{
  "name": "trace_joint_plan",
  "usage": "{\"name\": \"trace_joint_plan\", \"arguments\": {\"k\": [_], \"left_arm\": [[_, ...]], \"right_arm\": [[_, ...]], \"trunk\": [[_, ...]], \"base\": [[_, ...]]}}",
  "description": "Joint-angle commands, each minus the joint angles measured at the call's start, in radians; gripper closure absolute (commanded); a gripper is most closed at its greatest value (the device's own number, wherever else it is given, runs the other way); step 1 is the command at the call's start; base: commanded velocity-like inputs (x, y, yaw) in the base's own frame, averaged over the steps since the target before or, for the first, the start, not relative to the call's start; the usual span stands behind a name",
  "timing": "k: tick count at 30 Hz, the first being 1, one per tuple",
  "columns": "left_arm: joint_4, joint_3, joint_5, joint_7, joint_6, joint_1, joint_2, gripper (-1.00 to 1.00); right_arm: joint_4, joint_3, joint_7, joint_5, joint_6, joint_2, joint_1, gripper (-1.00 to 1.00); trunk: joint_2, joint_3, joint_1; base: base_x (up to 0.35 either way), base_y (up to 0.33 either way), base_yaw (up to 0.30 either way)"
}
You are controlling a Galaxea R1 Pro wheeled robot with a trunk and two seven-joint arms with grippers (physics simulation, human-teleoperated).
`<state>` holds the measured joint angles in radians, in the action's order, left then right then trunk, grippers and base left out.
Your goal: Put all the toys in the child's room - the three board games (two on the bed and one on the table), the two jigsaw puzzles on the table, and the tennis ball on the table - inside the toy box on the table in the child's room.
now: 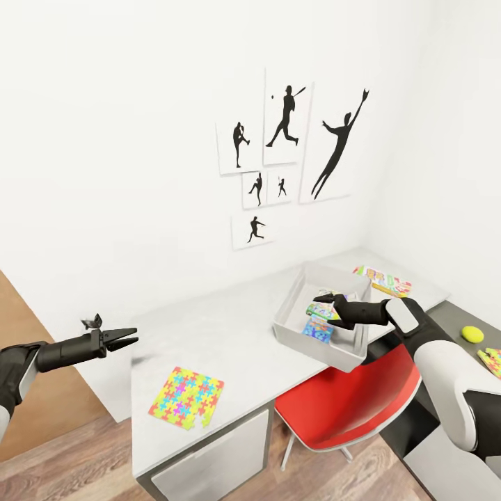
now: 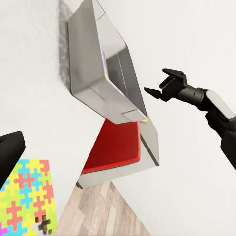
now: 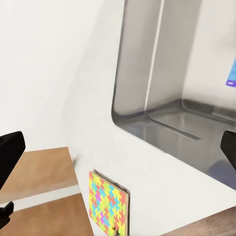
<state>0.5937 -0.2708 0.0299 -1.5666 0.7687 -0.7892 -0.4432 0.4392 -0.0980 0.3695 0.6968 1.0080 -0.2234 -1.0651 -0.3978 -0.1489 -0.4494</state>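
Note:
The grey toy box point(image 1: 291, 309) stands on the pale table point(image 1: 229, 327), with flat colourful board games point(image 1: 319, 328) lying inside it. My right gripper point(image 1: 325, 307) hovers open and empty over the box's near side, and it also appears open in the left wrist view point(image 2: 153, 89). Another board game point(image 1: 381, 278) lies behind the box. One jigsaw puzzle point(image 1: 186, 398) rests near the table's front edge, right of my left gripper point(image 1: 131, 338), which is open off the table's left end. The tennis ball point(image 1: 473, 334) and a second puzzle point(image 1: 492, 360) sit on the lower dark wing.
A red chair point(image 1: 348, 403) is tucked under the table just below the toy box. White drawers point(image 1: 209, 466) sit under the table's front. Black sports silhouettes point(image 1: 285, 160) hang on the white wall behind. Wood floor point(image 1: 62, 459) lies to the left.

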Motion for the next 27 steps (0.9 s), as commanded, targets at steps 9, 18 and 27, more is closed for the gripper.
{"name": "trace_joint_plan", "arguments": {"k": [9, 18, 27], "left_arm": [[0.0, 0.0, -0.001, -0.004, 0.01, 0.0, 0.0, -1.0], [0.0, 0.0, -0.001, -0.004, 0.009, 0.001, 0.0, -1.0], [0.0, 0.0, -0.001, -0.004, 0.009, 0.001, 0.0, -1.0]], "right_arm": [[-0.002, -0.008, 0.008, -0.01, -0.001, -0.002, -0.001, -1.0], [-0.002, -0.008, 0.008, -0.01, -0.002, -0.002, -0.001, -1.0], [-0.002, -0.009, 0.007, -0.011, -0.004, -0.003, -0.001, -1.0]], "trunk": [[-0.002, -0.002, -0.001], [-0.002, -0.002, -0.001], [-0.002, -0.002, -0.001]], "base": [[-0.063, 0.047, 0.0], [-0.071, 0.094, 0.0], [-0.041, 0.1, 0.0]]}}
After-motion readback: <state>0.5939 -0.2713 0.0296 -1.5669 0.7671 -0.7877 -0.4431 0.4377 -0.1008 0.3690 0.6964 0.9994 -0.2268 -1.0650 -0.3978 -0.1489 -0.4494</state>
